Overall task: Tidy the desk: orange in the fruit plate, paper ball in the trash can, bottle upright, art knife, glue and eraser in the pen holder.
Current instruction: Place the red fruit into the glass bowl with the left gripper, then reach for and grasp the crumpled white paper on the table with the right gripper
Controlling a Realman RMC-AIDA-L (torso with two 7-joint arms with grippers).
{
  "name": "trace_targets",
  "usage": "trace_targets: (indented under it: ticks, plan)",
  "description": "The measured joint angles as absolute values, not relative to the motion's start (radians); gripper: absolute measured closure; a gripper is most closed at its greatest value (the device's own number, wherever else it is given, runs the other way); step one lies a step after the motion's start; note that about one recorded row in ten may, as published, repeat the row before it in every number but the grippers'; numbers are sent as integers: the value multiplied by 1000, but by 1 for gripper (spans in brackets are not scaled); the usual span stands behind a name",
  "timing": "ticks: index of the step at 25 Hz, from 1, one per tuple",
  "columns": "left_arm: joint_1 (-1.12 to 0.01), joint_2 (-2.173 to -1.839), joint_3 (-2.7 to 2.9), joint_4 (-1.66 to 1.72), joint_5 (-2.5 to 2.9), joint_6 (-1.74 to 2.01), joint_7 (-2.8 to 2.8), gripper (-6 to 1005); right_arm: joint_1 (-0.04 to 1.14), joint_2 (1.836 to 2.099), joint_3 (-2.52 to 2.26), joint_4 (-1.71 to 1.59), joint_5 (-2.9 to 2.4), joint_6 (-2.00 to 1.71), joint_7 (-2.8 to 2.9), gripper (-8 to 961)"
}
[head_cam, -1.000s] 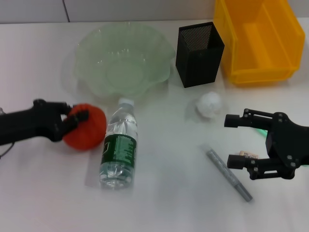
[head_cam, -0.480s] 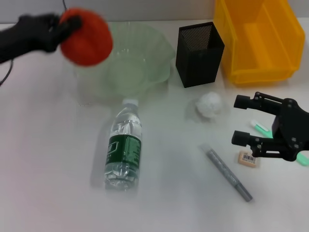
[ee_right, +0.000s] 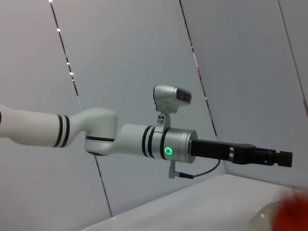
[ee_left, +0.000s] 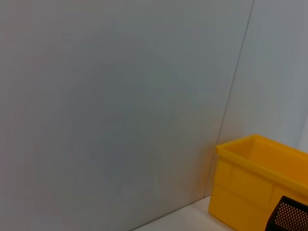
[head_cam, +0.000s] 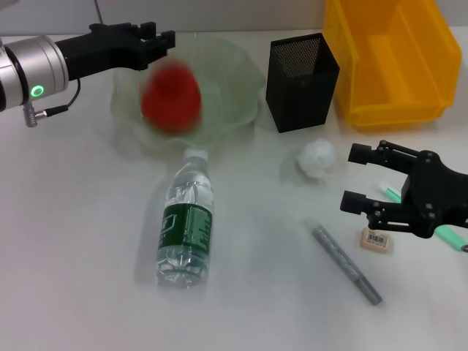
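Note:
The orange [head_cam: 170, 93] shows as a red blur inside the pale-green fruit plate [head_cam: 245, 80], just below my left gripper [head_cam: 155, 36], which is open and holds nothing. The right wrist view shows that gripper [ee_right: 284, 159] above the orange [ee_right: 291, 211]. The bottle [head_cam: 185, 227] lies on its side, cap toward the plate. The paper ball [head_cam: 316, 158] sits in front of the black pen holder [head_cam: 301, 80]. My right gripper [head_cam: 351, 178] hovers open beside the ball, above the eraser [head_cam: 376, 240] and a green glue stick [head_cam: 450, 235]. The grey art knife [head_cam: 347, 263] lies to its left.
The yellow trash can [head_cam: 387, 58] stands at the back right, next to the pen holder, and shows in the left wrist view [ee_left: 260, 187] against a grey wall. White desk surface [head_cam: 66, 248] spreads left of the bottle.
My left arm lifted the orange from beside the bottle, carried it over the fruit plate and let it go. My right gripper drifted slightly back, uncovering the eraser.

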State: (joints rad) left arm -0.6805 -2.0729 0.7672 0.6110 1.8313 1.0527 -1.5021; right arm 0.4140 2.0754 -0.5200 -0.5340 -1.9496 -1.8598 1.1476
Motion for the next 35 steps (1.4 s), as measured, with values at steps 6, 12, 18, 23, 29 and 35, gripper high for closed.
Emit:
trace_targets:
  ticks: [6, 12, 18, 23, 29, 35]
  plan:
    - [-665, -2070, 768, 610, 1764, 1099, -1509, 482, 425, 2076, -515, -520, -1950, -1853, 1138, 103]
    - [-582, -2038, 754, 645, 1727, 1381, -1530, 353, 433, 2059, -510, -554, -1950, -1837, 1198, 103]
    - [-474, -1981, 763, 649, 1750, 1641, -1472, 229, 428, 2044, -508, -685, -1954, -1826, 1351, 103]
    - [-390, -1967, 763, 646, 1809, 1667, -1403, 166, 444, 2047, -519, -914, -1989, -1826, 1576, 103]
    - [-346, -1957, 753, 640, 1817, 1657, -1399, 170, 490, 2053, -591, -1220, -2111, -1841, 1900, 103]
    - [-334, -1956, 747, 637, 1818, 1646, -1399, 171, 554, 2065, -770, -1356, -2304, -1835, 2119, 103]
